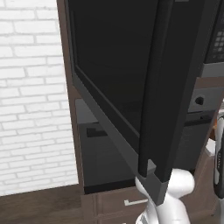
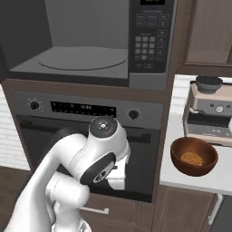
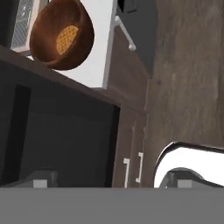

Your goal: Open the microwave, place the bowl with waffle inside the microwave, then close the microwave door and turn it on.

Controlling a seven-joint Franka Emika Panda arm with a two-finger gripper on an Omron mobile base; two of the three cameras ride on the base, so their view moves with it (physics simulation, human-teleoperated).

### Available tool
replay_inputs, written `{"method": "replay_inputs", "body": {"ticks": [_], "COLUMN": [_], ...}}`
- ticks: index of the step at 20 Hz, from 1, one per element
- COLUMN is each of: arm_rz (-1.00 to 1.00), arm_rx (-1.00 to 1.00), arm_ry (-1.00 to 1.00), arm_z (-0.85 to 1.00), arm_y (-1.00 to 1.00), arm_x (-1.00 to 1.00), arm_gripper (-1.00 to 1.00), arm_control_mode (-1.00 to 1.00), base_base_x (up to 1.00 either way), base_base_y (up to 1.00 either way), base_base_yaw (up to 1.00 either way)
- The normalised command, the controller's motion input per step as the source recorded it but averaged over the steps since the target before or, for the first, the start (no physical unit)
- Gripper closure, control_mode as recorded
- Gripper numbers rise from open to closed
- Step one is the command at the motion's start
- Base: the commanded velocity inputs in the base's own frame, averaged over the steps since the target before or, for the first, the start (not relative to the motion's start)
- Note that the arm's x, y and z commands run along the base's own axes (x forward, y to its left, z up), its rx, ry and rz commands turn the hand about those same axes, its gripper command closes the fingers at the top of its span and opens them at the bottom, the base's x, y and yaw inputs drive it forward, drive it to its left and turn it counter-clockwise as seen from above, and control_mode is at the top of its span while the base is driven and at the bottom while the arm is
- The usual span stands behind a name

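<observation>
The microwave (image 2: 81,59) stands open, showing its grey cavity and round turntable, with the keypad strip (image 2: 149,36) at its right. The microwave door (image 1: 118,78) is swung out wide, and its black glass fills the left base view. An orange-brown bowl (image 2: 194,156) holding a waffle (image 2: 191,158) sits on the white counter (image 2: 181,181) right of the oven. In the hand view the bowl (image 3: 83,30) lies at the upper left, far from my gripper (image 3: 111,180). The gripper is open, fingertips wide apart with nothing between them. My arm is folded low in front of the oven.
The grey oven (image 2: 81,136) with knobs and display sits under the microwave. A coffee machine (image 2: 210,108) stands on the counter just behind the bowl. Brown cabinet drawers with handles (image 3: 133,168) are below, over a wood floor (image 3: 188,65). A white brick wall (image 1: 30,96) is at left.
</observation>
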Motion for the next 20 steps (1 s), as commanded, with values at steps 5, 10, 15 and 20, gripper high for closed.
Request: {"method": "replay_inputs", "body": {"ticks": [5, 10, 15, 20], "arm_rz": [-0.27, -0.26, -0.16, -0.11], "arm_rx": [0.24, 0.33, 0.20, 0.07], "arm_ry": [0.12, 0.03, 0.00, -0.03], "arm_z": [-0.13, -0.14, -0.13, -0.34], "arm_y": [-1.00, -1.00, -0.83, -0.51], "arm_x": [0.20, 0.22, 0.26, 0.61], "arm_gripper": [-1.00, -1.00, -1.00, -1.00], "arm_control_mode": [-1.00, -1.00, -1.00, -1.00], "base_base_x": [0.00, 0.00, 0.00, 0.00], "base_base_y": [0.00, 0.00, 0.00, 0.00], "base_base_yaw": [0.00, 0.00, 0.00, 0.00]}}
